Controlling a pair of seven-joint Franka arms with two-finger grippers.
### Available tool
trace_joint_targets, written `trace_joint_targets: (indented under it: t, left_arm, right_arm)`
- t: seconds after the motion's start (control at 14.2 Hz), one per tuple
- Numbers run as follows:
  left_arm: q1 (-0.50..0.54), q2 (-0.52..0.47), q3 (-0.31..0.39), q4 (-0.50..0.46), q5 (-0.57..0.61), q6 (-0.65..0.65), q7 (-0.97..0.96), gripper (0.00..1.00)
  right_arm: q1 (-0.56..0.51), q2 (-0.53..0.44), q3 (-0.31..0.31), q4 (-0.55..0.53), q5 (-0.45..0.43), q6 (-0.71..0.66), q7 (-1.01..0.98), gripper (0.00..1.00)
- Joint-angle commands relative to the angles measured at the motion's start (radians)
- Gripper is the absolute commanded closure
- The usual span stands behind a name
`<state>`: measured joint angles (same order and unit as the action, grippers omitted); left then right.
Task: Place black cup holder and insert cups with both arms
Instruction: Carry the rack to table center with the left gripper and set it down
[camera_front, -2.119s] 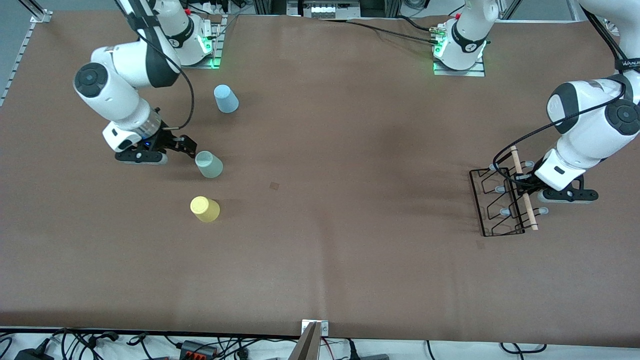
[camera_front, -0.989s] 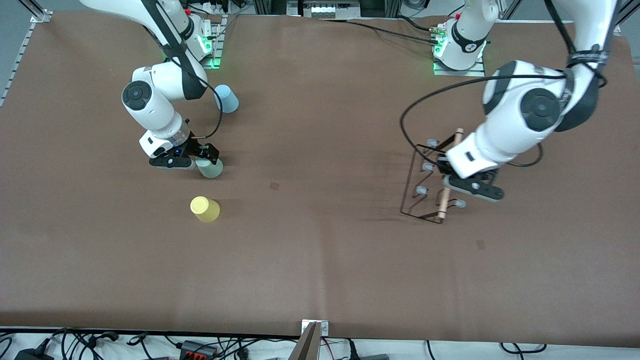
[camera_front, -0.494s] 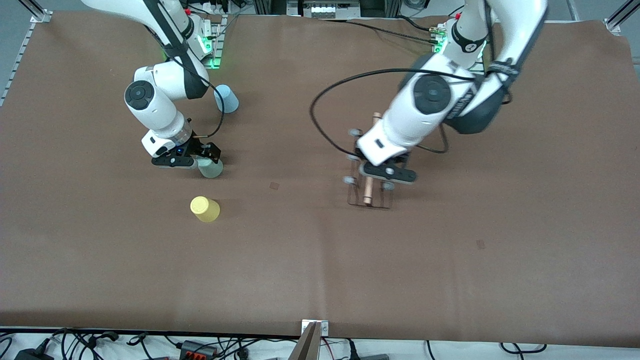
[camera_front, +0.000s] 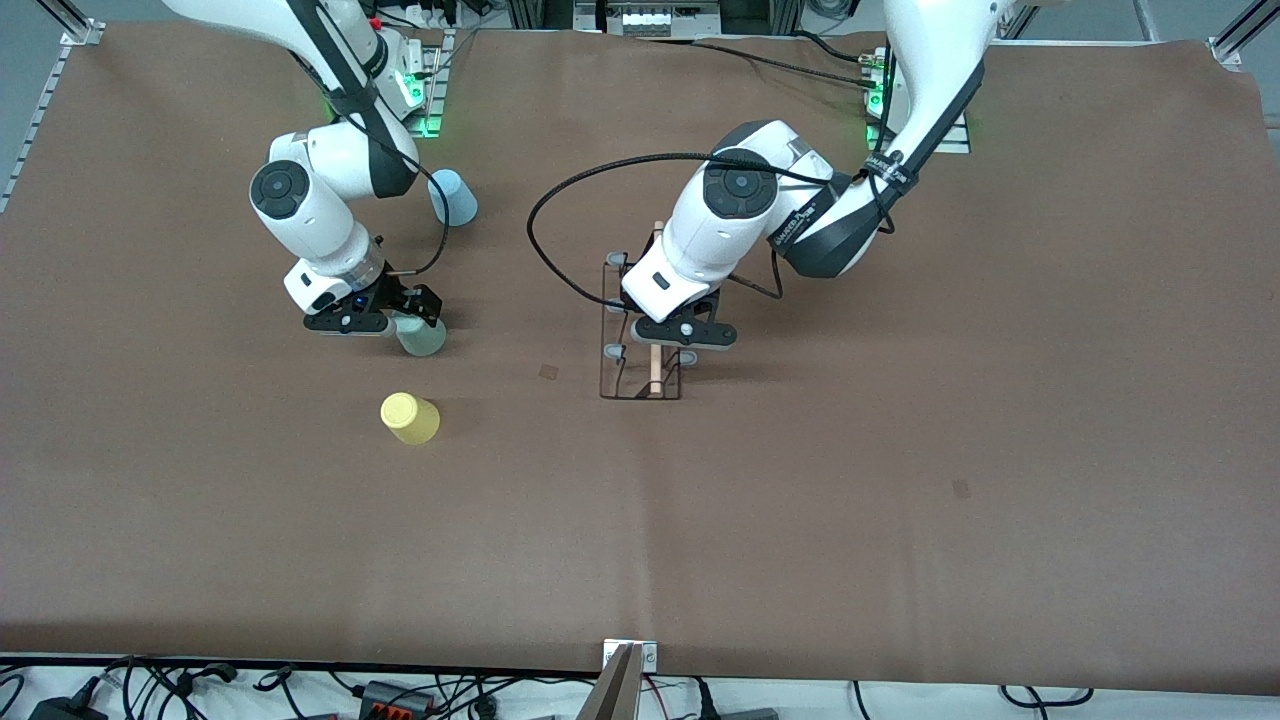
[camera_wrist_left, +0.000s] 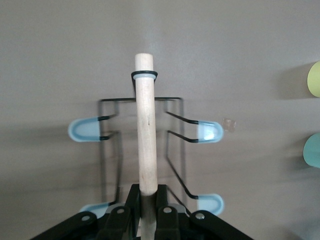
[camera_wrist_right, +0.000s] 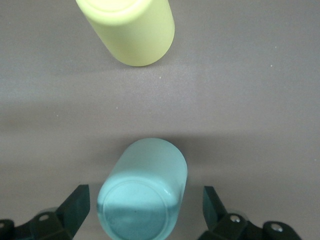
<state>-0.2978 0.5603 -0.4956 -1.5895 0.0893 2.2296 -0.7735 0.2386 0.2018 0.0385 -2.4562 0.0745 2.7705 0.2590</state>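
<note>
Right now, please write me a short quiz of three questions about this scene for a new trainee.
1. True or false: the left gripper is shut on the wooden handle of the black cup holder.
2. Which cup stands between the open fingers of the right gripper? A) mint cup B) yellow cup C) blue cup
3. How many cups sit on the holder's pegs?

Key: 1 true; 2 A; 3 none.

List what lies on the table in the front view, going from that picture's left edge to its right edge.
right gripper at the mint green cup → yellow cup → light blue cup → black cup holder, held by the left gripper on its wooden rod.
</note>
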Motion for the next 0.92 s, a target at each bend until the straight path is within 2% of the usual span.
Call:
trace_joint_targets:
  t: [0.0, 0.57, 0.64, 0.71, 0.85]
  left_arm:
    - [-0.011, 0.001, 0.006, 0.039, 0.024, -0.004, -0.024, 0.99]
    - [-0.026, 0.004, 0.008, 0.028, 0.061, -0.004, -0.026, 0.99]
    - [-0.030, 0.012, 0.008, 0.028, 0.061, -0.004, -0.035, 0.99]
    - [-0.038, 0.018, 0.008, 0.029, 0.061, -0.002, -0.041, 0.99]
    - [-0.047, 0.029, 0.008, 0.029, 0.063, 0.010, -0.062, 0.98]
  right_arm:
    - [0.001, 0.016, 0.000, -0.014, 0.010, 0.057, -0.004, 0.00]
    - [0.001, 0.037, 0.000, -0.010, 0.010, 0.081, -0.010, 0.00]
    - [0.001, 0.037, 0.000, -0.010, 0.010, 0.081, -0.010, 0.03]
    - [0.002, 0.039, 0.000, -0.009, 0.010, 0.081, -0.010, 0.14]
    - [0.002, 0.037, 0.000, -0.009, 0.010, 0.081, -0.014, 0.53]
